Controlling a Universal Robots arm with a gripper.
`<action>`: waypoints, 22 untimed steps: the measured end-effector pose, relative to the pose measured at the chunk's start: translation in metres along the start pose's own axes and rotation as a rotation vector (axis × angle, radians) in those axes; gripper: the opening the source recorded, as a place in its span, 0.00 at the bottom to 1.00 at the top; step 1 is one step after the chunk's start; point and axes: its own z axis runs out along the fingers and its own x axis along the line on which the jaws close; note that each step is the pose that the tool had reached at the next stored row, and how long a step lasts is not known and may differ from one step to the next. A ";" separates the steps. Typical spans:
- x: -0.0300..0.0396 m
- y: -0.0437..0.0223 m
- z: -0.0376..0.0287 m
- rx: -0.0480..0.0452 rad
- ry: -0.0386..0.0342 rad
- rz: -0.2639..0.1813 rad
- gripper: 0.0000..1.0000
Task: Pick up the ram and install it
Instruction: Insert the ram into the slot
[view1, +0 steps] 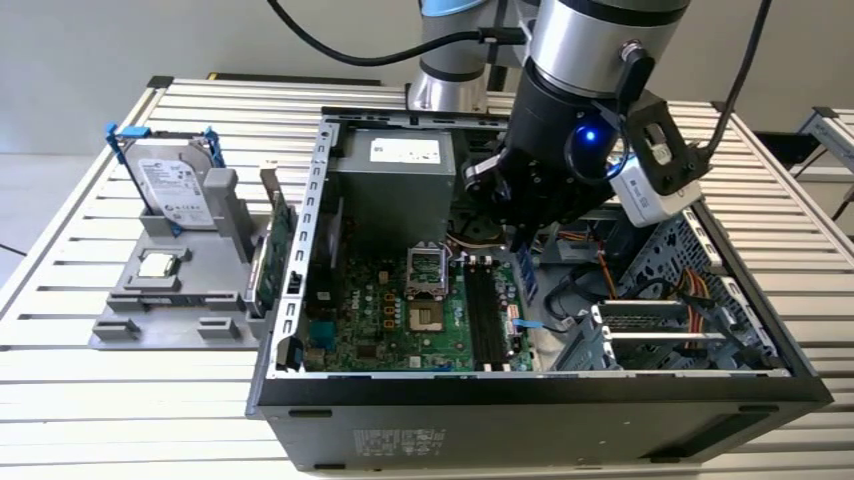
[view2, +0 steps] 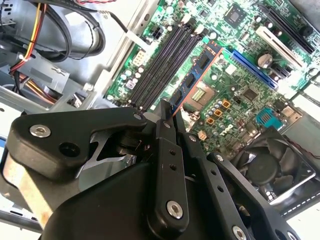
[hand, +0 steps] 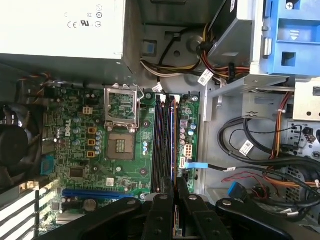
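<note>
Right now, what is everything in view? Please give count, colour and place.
slatted metal table: one, pale, under everything
open computer case: one, black, on the table
motherboard: one, green, on the case floor
power supply box: one, grey, inside the case
plastic holder: one, grey, on the table beside the case
hard drive in blue-tabbed frame: one, silver, upright in the holder at the exterior view's left
expansion card with metal bracket: one, green, upright between holder and case
slim dark ram stick: one, dark with an orange edge, above the black memory slots
robot arm: one, silver and black, reaching into the case
claw: one, black, shut on the ram stick
</note>
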 end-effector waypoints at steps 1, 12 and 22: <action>0.0000 0.0000 0.0004 0.0001 0.0000 0.000 0.00; 0.0000 -0.0002 0.0049 0.0022 0.0001 0.000 0.00; 0.0000 -0.0003 0.0081 0.0034 0.0001 0.000 0.00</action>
